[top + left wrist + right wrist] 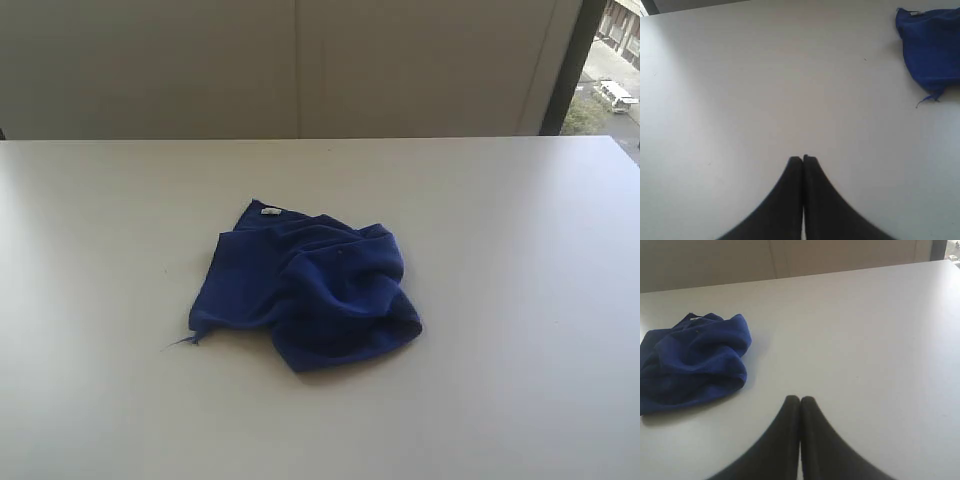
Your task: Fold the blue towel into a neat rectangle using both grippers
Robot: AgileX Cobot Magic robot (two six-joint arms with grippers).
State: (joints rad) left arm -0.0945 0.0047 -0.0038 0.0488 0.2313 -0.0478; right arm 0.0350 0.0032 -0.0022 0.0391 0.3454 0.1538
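Note:
The blue towel (310,290) lies crumpled in a loose heap in the middle of the white table (100,230), its small white tag (269,211) at the far edge. Neither arm shows in the exterior view. In the left wrist view my left gripper (803,158) is shut with nothing in it, over bare table, and the blue towel (932,47) lies well away from it. My right gripper (800,399) is shut and empty too, with the blue towel (692,362) a short way off to one side.
A plain wall (300,60) stands behind the table's far edge. A window (610,60) with a dark frame is at the back right. A loose thread (180,342) trails from the towel's near left corner.

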